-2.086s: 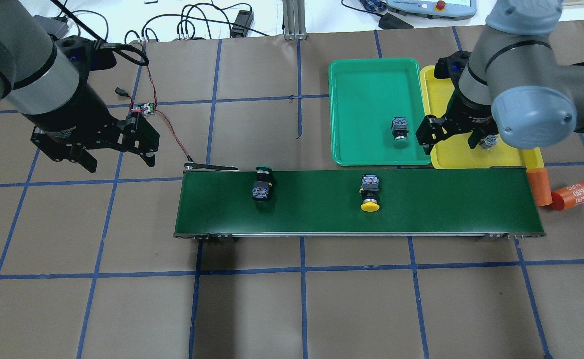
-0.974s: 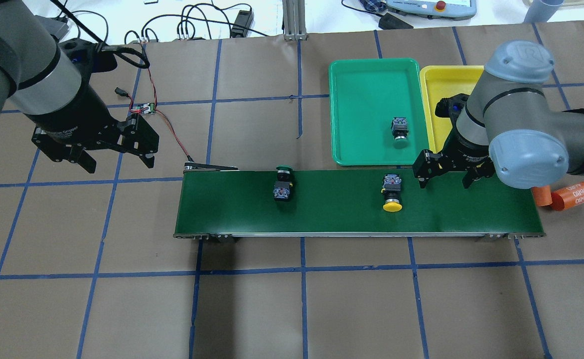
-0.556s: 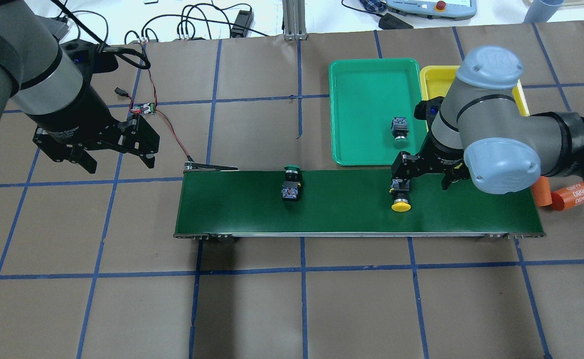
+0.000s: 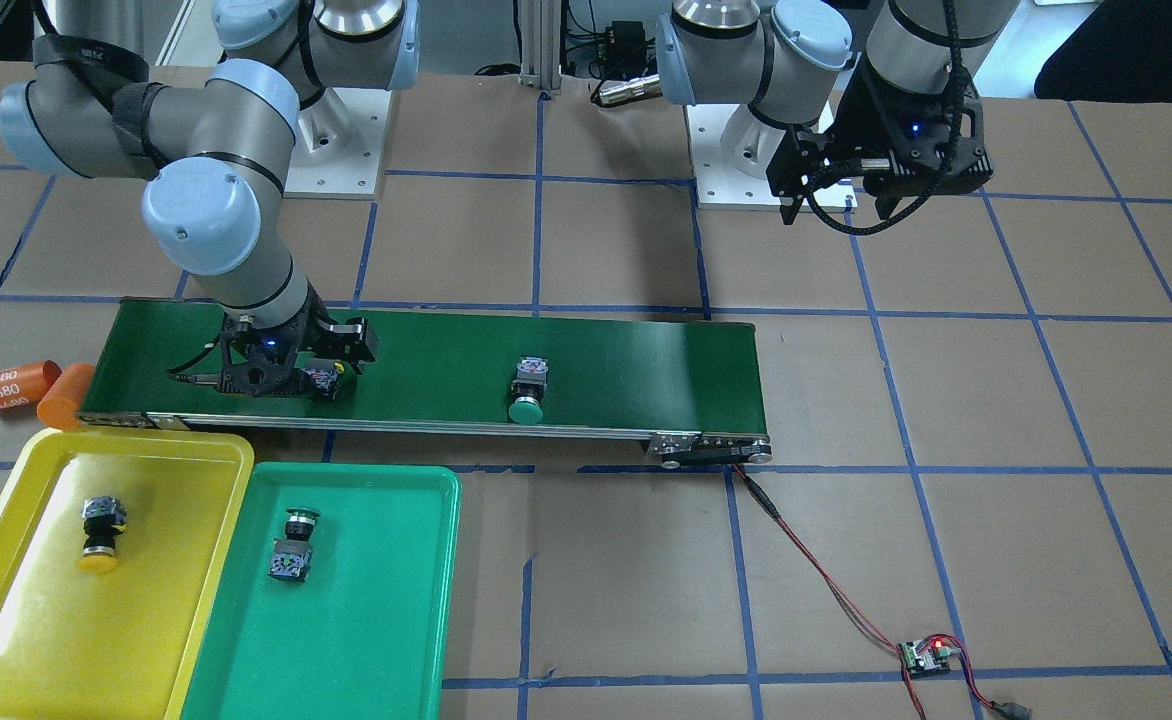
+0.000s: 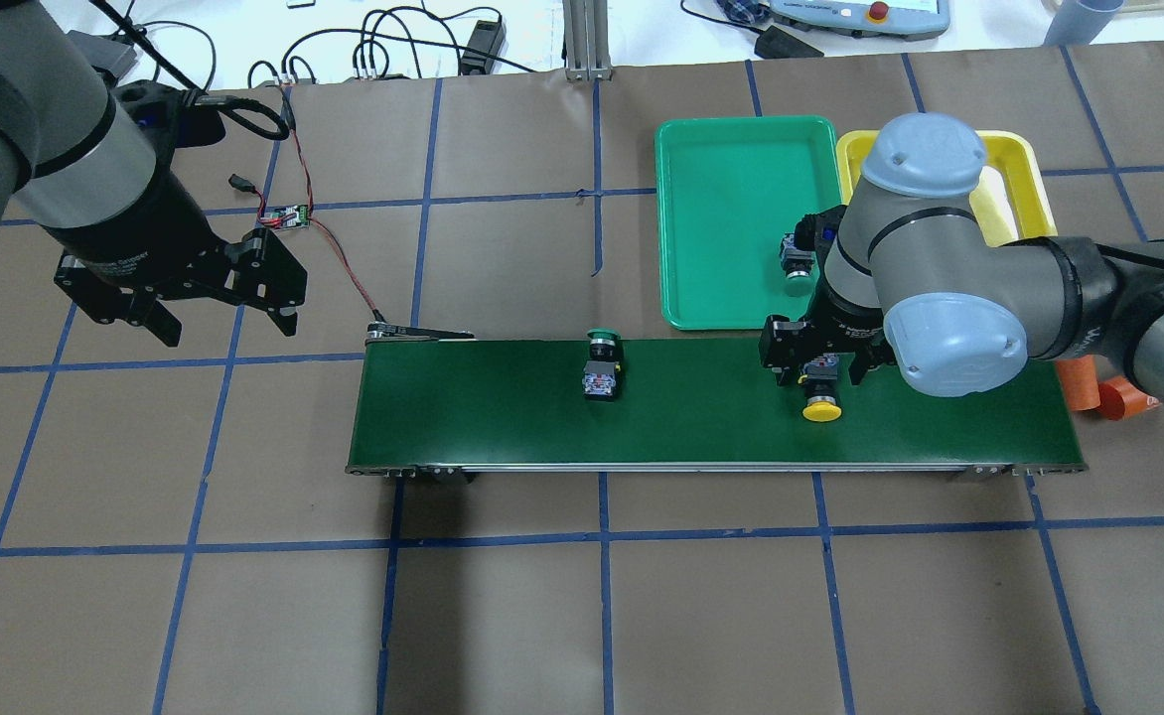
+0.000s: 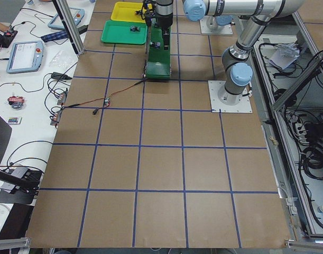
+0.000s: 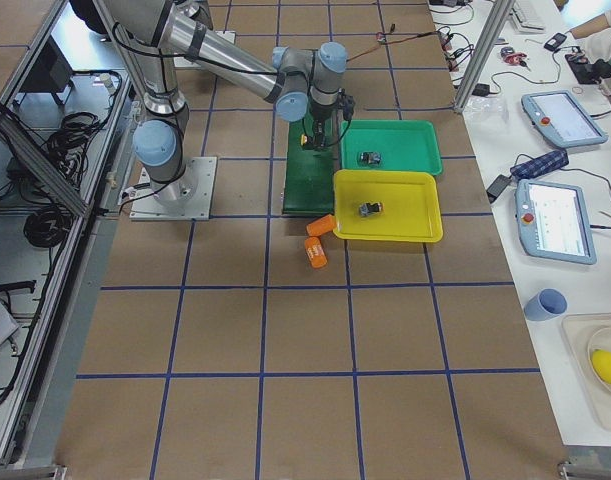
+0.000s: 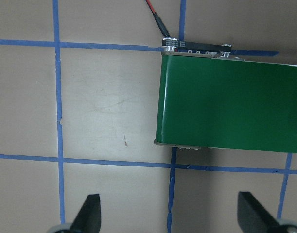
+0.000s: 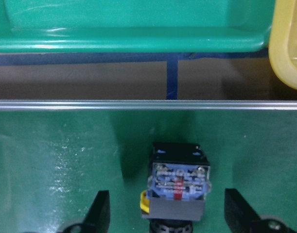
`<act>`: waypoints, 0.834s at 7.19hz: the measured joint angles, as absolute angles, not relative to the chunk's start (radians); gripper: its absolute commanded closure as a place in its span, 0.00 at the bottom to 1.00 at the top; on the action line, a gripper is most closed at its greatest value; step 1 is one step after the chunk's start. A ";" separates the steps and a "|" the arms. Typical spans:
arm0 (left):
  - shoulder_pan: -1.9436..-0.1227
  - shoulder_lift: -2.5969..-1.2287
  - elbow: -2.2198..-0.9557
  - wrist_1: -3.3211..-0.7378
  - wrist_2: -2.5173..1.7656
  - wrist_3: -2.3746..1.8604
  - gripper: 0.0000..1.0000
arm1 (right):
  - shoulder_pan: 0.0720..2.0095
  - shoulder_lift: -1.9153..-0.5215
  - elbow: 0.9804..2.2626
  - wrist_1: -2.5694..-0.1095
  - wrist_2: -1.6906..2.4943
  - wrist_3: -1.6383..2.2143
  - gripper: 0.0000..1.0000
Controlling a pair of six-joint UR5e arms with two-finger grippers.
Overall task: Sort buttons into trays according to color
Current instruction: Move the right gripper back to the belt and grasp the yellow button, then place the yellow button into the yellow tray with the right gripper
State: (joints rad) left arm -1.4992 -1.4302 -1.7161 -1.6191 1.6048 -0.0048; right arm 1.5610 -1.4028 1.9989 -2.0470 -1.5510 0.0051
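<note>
In the overhead view, the left gripper (image 5: 227, 328) hangs above the brown table (image 5: 542, 596), off the left end of the conveyor belt (image 5: 463, 407). Its fingers are spread wide and hold nothing. On the belt, about midway along, a green-capped button (image 5: 602, 365) lies on its side with its cap toward the far edge. Further right on the belt, the right gripper (image 9: 169, 213) is down over a yellow-capped button (image 5: 823, 407). The wrist view shows its fingers parted on either side of the button's body, with a gap on each side, so they are not touching it. Beyond the belt sits the green tray (image 5: 721, 218), with a second green-capped button (image 4: 291, 545) lying in it. Just to its right is the yellow tray (image 4: 46, 640), which holds a second yellow-capped button (image 4: 101, 535). Two orange cylinders (image 4: 11, 385) lie off the belt's right end.
</note>
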 measured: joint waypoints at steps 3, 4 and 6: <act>-1.498 -1.436 -1.713 -1.617 1.602 -0.010 0.00 | 1.555 -1.401 1.987 -2.048 -1.584 -0.031 0.66; -1.498 -1.438 -1.713 -1.617 1.601 -0.015 0.00 | 1.551 -1.395 1.963 -2.047 -1.591 -0.051 0.65; -1.499 -1.440 -1.712 -1.617 1.600 -0.019 0.00 | 1.534 -1.328 1.848 -2.044 -1.620 -0.096 0.60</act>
